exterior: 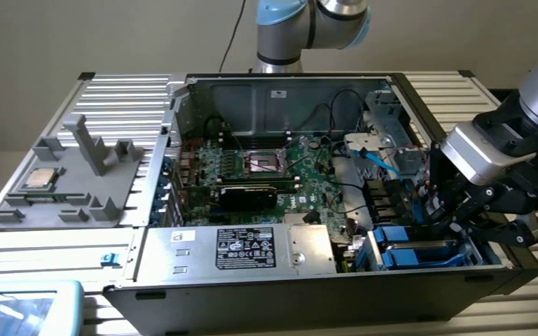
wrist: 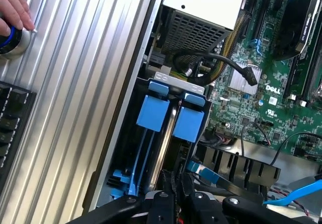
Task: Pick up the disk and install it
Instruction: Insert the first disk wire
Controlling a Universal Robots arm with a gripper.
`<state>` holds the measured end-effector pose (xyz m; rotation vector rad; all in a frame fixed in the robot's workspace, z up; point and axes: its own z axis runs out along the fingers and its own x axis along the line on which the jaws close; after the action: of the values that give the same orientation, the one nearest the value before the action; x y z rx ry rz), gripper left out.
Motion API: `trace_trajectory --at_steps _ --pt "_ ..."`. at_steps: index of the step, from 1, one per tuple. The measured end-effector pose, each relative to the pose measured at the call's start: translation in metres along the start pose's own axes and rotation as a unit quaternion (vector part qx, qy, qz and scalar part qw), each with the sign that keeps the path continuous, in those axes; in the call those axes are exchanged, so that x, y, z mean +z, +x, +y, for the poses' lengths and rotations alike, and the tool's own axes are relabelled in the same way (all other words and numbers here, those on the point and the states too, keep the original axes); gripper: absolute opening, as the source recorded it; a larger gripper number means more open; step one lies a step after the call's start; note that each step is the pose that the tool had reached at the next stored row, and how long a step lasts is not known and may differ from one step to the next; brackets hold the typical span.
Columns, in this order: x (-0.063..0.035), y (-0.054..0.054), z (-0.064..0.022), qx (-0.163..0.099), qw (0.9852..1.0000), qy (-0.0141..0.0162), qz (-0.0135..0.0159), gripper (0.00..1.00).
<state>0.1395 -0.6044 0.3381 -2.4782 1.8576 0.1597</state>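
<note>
Hand (wrist: 175,182) over disk (wrist: 152,114), black cable (wrist: 221,62) beside.

Just ahead of the matt black end effector (wrist: 177,184), the disk (wrist: 153,114) shows smooth bright blue plastic, beside the ribbed satin-metal bench (wrist: 75,108) and a glossy green circuit board (wrist: 261,108).

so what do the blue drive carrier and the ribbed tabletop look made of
blue drive carrier: probably moulded plastic, matte, even bright colour, rounded edges.
ribbed tabletop: likely bare aluminium, satin silver sheen, straight extruded-looking grooves.
</note>
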Motion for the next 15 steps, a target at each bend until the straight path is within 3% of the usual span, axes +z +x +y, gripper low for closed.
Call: trace_trajectory --at_steps 5,8,10,15 --pt "-0.0025 0.000 -0.0001 0.000 1.0000 -0.0011 0.0006 0.16" --pt "-0.0096 -0.001 0.0000 0.000 1.0000 -0.0023 0.0044 0.16" --pt "-0.0125 -0.004 -0.0004 0.000 0.9999 -0.0049 0.0122 0.16" --pt "-0.0140 -0.010 -0.0023 0.002 0.9990 -0.0183 0.0412 0.16"
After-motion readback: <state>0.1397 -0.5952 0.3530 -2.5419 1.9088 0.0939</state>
